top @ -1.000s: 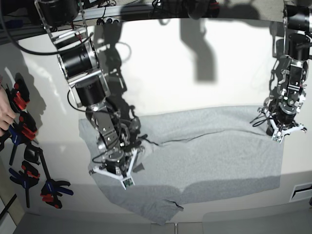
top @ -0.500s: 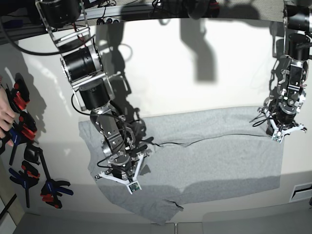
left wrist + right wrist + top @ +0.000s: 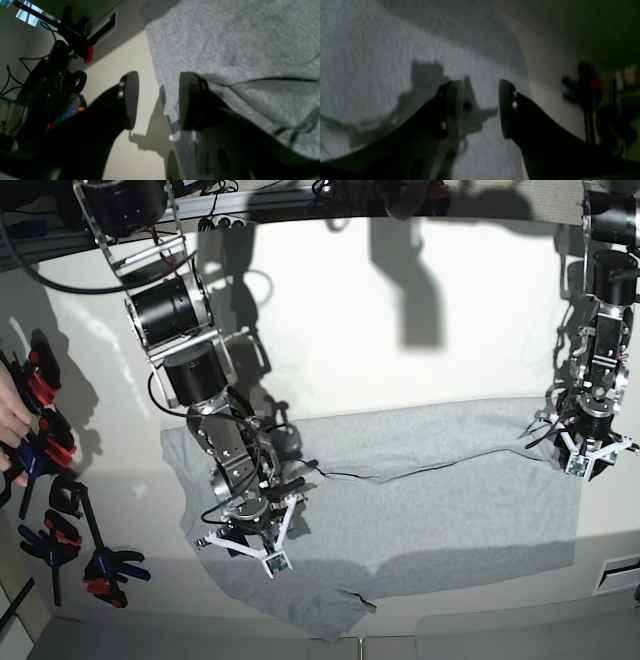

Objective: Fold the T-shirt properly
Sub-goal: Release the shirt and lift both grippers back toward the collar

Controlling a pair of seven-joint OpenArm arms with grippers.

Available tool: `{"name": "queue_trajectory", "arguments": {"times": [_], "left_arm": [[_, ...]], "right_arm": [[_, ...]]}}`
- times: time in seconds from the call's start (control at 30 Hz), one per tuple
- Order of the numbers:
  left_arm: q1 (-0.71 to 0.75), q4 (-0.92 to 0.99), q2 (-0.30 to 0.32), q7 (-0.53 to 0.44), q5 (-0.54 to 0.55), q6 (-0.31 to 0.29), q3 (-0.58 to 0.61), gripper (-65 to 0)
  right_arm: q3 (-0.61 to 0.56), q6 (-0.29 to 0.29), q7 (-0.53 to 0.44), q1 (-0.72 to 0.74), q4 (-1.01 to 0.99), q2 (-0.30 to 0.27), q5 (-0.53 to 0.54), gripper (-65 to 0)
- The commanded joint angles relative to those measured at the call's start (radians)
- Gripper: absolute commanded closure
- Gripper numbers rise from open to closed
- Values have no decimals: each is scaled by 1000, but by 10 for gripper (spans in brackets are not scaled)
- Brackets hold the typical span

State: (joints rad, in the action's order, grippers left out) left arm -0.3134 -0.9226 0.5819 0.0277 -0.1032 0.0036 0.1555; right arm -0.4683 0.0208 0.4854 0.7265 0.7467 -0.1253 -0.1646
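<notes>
The T-shirt [image 3: 400,480] lies spread on the bench [image 3: 380,320], plain grey side up, with a long fold line running across it from just ahead of our right hand [image 3: 247,532] towards our left hand [image 3: 588,452]. Near the lower edge, below the right hand, a sleeve or corner is tucked and rumpled.

Our left hand [image 3: 156,100] hangs with its pads apart and nothing between them. It straddles the shirt's side edge, one pad over bare bench [image 3: 130,57] and the other over grey cloth [image 3: 237,50], with the fold crease just beyond the inner pad. Our right hand [image 3: 480,107] is likewise spread and empty, low over the fabric [image 3: 370,62], with the shirt's edge off to its outer side.

We judge this cloth to be light, soft and wholly limp: it will not hold a shape, it will sag from any single pinch, and it will drag and bunch if we slide it across the bench. It is not fragile, and the knit should give our pads fair grip.

The best hold for the left hand looks to be the side edge right beneath it, pinching through both layers at the crease so they lift together. For the right hand, we would take the matching edge on its outer side, not the middle of the panel, so the fold stays straight between the two hands.
</notes>
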Motion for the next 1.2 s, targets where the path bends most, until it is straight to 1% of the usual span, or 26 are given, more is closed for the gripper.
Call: {"name": "queue_trajectory", "arguments": {"times": [0.0,0.03,0.1,0.17,0.2,0.27,0.33,0.37,0.4,0.47,0.5,0.53,0.63,0.67,0.7,0.77,0.8,0.9,1.0,1.17], "left_arm": [[-24,-14,22,9,11,20,-10,-248],[-24,-14,22,41,20,20,-10,-248],[-24,-14,22,82,40,20,-10,-248],[-21,-14,22,84,53,20,-10,-248],[-21,-14,22,85,53,20,-10,-248],[-19,-14,23,86,53,20,-10,-248],[-19,-14,22,115,53,20,-10,-248],[-19,-15,22,130,53,20,-10,-248],[-19,-15,22,149,53,20,-10,-248],[-18,-25,19,205,55,19,-10,-248],[-16,-36,19,239,72,19,-10,-248],[-13,-52,20,274,103,20,-10,-248],[-7,-126,20,381,201,21,-11,-248],[-2,-161,20,416,239,23,-11,-248],[5,-193,19,445,280,24,-11,-248],[26,-254,17,449,362,44,-11,-248],[35,-280,12,444,375,50,-13,-248],[43,-296,-14,449,374,49,-13,-248],[48,-296,-40,455,374,50,-13,-248],[63,-296,-72,473,386,49,-13,-248]], "right_arm": [[5,-15,-5,43,15,1,-18,-220],[5,-55,12,43,17,0,-26,-220],[5,-163,26,43,17,-8,-63,-220],[2,-256,29,43,19,-19,-90,-220],[-5,-299,34,43,28,-25,-83,-220],[-27,-367,62,40,64,-45,-50,-220],[-61,-425,109,35,122,-67,-22,-220],[-84,-444,145,32,157,-82,-3,-220],[-106,-450,185,29,193,-101,19,-220],[-142,-445,260,24,263,-137,79,-220],[-150,-425,291,22,292,-154,124,-220],[-149,-383,312,20,316,-170,175,-220],[-125,-248,315,19,338,-211,316,-220],[-111,-219,315,18,338,-225,354,-220],[-95,-202,315,12,338,-238,380,-220],[-53,-200,315,-8,338,-256,385,-220],[-31,-201,314,-23,338,-263,386,-220],[35,-204,295,-85,338,-271,388,-220],[91,-211,247,-158,338,-270,411,-220],[138,-215,154,-263,338,-270,407,-220]]}}
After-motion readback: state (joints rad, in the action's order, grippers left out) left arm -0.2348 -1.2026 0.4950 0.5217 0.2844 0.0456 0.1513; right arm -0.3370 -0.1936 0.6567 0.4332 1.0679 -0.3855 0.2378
